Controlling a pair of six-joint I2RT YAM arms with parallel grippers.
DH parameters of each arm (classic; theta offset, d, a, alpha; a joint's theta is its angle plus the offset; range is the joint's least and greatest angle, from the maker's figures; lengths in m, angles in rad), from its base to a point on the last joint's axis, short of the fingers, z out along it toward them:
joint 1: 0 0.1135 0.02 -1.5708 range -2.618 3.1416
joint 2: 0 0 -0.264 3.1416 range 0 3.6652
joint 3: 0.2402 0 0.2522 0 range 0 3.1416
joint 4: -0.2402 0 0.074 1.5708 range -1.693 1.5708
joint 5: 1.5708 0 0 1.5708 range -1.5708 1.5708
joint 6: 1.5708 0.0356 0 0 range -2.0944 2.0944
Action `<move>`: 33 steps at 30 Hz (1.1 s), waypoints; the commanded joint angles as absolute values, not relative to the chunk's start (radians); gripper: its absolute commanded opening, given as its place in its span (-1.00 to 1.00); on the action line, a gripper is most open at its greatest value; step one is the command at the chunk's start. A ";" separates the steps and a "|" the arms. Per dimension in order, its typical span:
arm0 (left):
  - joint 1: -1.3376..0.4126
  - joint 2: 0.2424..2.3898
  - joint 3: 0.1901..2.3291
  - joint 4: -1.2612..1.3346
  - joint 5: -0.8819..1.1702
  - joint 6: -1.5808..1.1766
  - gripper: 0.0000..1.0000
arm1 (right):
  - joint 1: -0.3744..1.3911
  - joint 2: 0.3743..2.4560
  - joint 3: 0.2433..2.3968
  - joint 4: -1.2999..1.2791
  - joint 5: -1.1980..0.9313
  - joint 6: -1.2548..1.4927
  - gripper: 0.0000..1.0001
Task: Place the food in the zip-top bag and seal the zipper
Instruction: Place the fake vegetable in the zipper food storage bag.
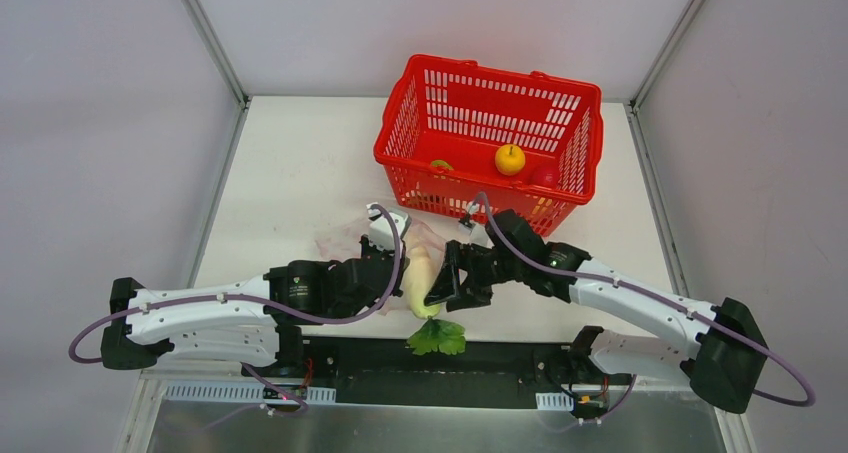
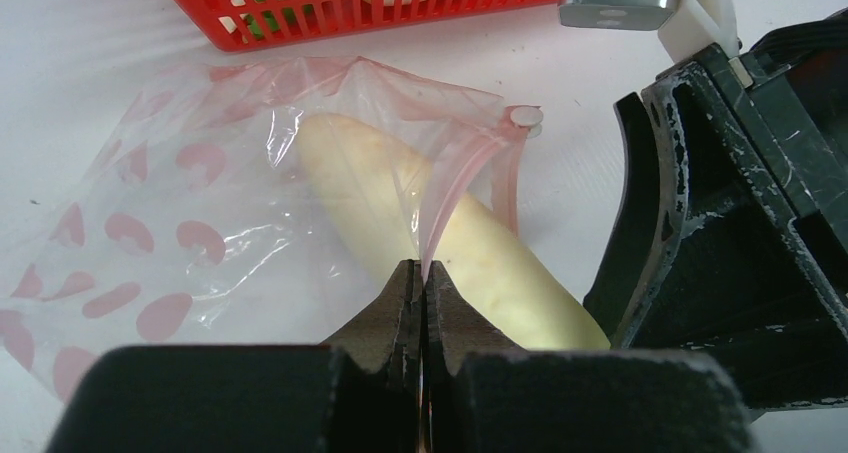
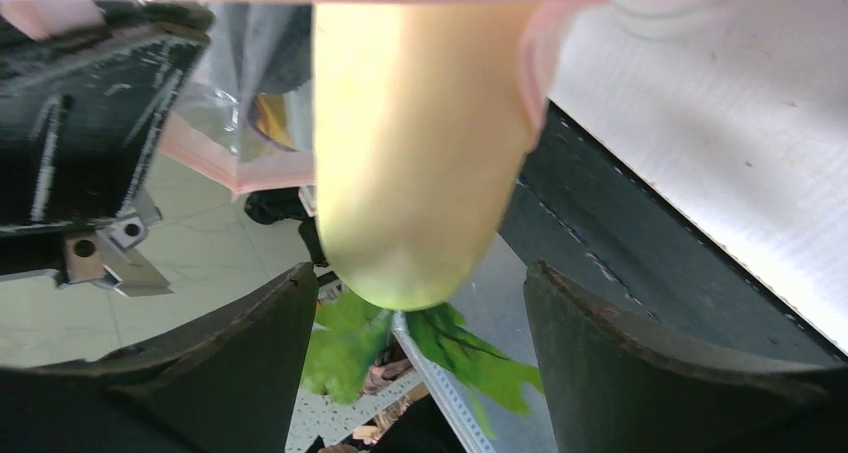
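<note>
Radish, long and white, is seen with its tapered end inside the mouth of the zip-top bag and its green leaves outside, at the near edge of the table. The zipper is pinched between the clenched fingers of the left gripper, while the right gripper is held with jaws spread wide on either side of the radish's thick end, a gap being seen at each side. A yellow fruit and a red ball are seen in the red basket
</note>
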State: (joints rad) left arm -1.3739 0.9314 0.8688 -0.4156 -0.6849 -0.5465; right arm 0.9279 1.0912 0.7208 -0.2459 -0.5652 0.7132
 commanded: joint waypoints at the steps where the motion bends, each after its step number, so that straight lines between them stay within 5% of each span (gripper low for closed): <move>1: -1.378 0.929 0.891 -0.383 -0.719 -0.582 -1.00 | 0.935 1.068 0.679 -0.045 -0.615 0.830 0.60; 9: -1.378 0.922 0.885 -0.378 -0.751 -0.601 -1.00 | 0.982 1.082 0.640 -0.010 -0.583 0.847 0.63; 13: -1.378 0.925 0.884 -0.386 -0.746 -0.602 -1.00 | 0.984 1.062 0.643 -0.015 -0.548 0.859 0.05; 19: -1.378 0.940 0.878 -0.411 -0.714 -0.595 -1.00 | 0.983 1.009 0.711 -0.082 -0.517 0.820 -0.23; 33: -1.379 0.957 0.880 -0.344 -0.623 -0.733 -1.00 | 0.975 1.208 0.838 -0.054 -0.430 0.747 -0.25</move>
State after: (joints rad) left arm -1.3739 0.9840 0.8688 -0.3832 -0.6239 -0.6453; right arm 0.9768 1.1961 0.7967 -0.0639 -0.4732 0.7998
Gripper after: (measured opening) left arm 0.009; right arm 0.369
